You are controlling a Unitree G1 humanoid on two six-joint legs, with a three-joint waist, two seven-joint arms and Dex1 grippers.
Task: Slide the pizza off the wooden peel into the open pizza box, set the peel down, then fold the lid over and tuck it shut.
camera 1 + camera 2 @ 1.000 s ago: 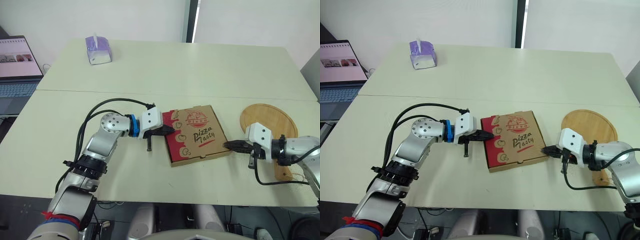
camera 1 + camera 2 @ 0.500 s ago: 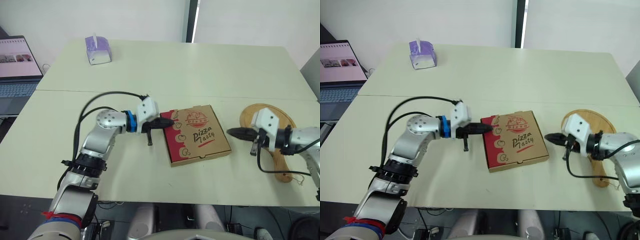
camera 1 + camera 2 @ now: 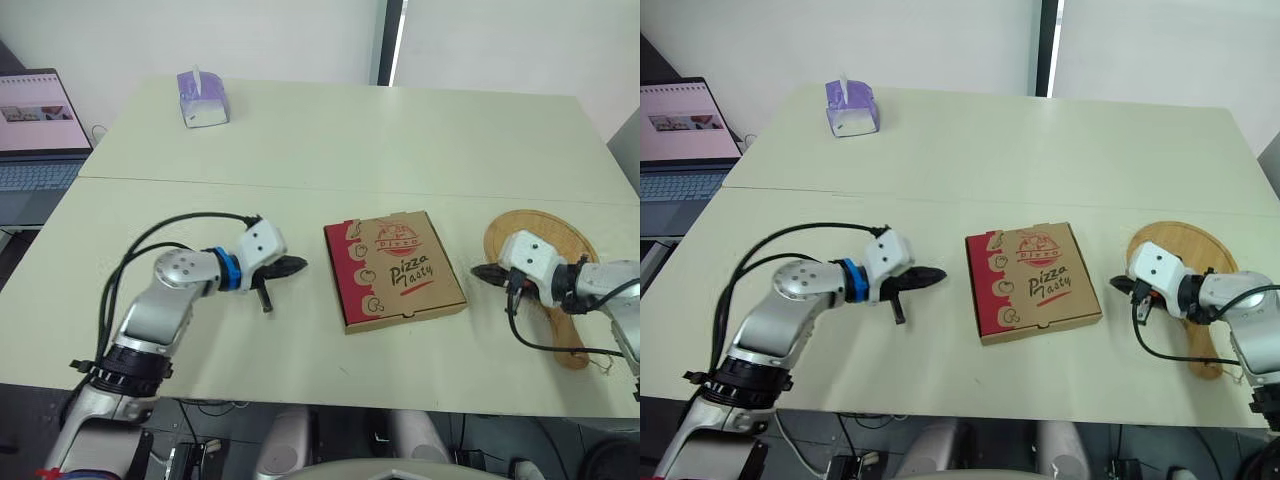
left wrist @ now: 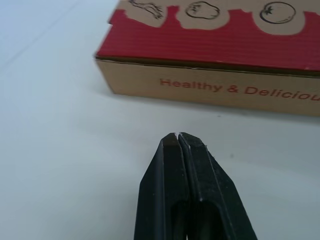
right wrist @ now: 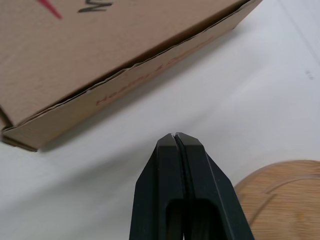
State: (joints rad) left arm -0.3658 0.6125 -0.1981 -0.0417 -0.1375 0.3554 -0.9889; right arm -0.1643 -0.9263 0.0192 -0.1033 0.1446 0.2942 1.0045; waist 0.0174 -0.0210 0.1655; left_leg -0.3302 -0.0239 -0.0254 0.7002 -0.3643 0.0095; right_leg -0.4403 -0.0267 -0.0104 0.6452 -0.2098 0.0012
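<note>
Two end effectors are flanking the pizza box (image 3: 395, 270), which is lying closed and flat on the near half of the surface (image 3: 350, 140). The left end effector (image 3: 300, 264) is hovering off the box's left side with a clear strip of bare surface between them. Its fingers are pressing together and pointing at the red-banded edge, which faces it in the left wrist view. The right end effector (image 3: 477, 270) is sitting just beside the box's right edge, not touching it, and its fingers are pressing together too, pinching nothing.

Room is lying open on all sides of the box: bare surface toward the near edge, more behind it up to the seam (image 3: 300, 186), and a narrow gap on the right before the wooden peel (image 3: 545, 232). The peel is resting flat near the surface's right edge, with the right arm crossing over its round blade.

Being nearly square, the box is showing no clear long axis. It is sitting slightly rotated, with its red band along the left side and its printed lettering running diagonally. The peel's long axis is running from the round blade at the far end to the handle (image 3: 568, 345), which is pointing toward the near edge.

Far off, a tissue box (image 3: 203, 98) and a laptop (image 3: 35, 130) are standing well apart from everything.
</note>
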